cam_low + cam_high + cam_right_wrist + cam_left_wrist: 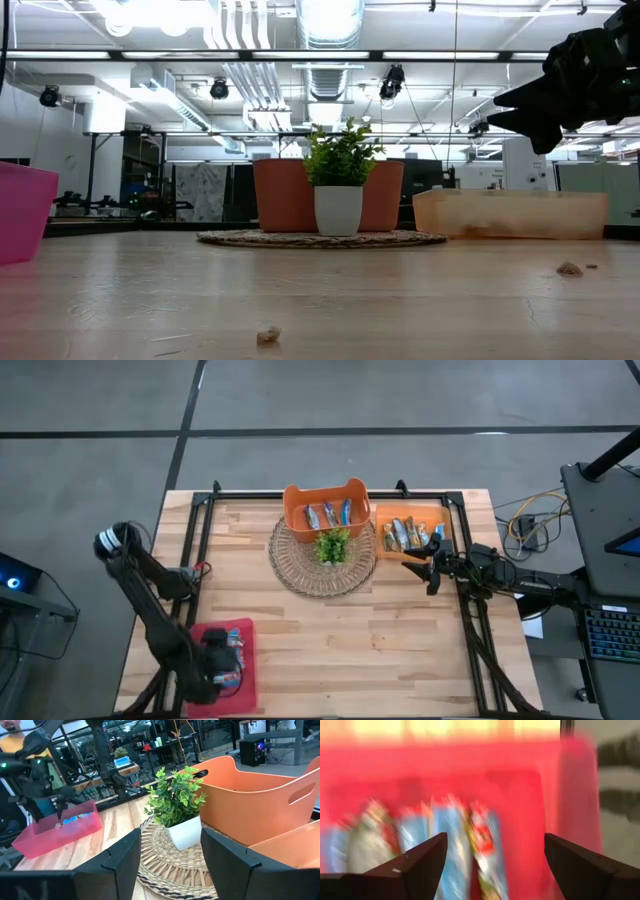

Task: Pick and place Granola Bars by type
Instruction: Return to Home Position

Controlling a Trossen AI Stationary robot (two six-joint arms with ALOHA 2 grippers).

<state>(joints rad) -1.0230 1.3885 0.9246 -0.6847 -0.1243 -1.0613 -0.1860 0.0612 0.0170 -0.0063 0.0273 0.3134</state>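
L gripper (pixel 495 840) hangs over pink bin (pixel 243 628) at 7 o'clock on table (pixel 350 650), fingers wide, nothing between. Granola Bars (pixel 450 850), red-white and blue wrappers, lie in the bin below it. R gripper (pixel 171 834) at 2 o'clock, by near edge of tan tray (pixel 440 512), fingers part open, empty. Tray holds brownish bars (pixel 405 533). At 12 o'clock: plant (pixel 332 545) on woven mat (pixel 300 575). Farthest, orange bin (pixel 300 500) w/ blue bars (pixel 330 515).
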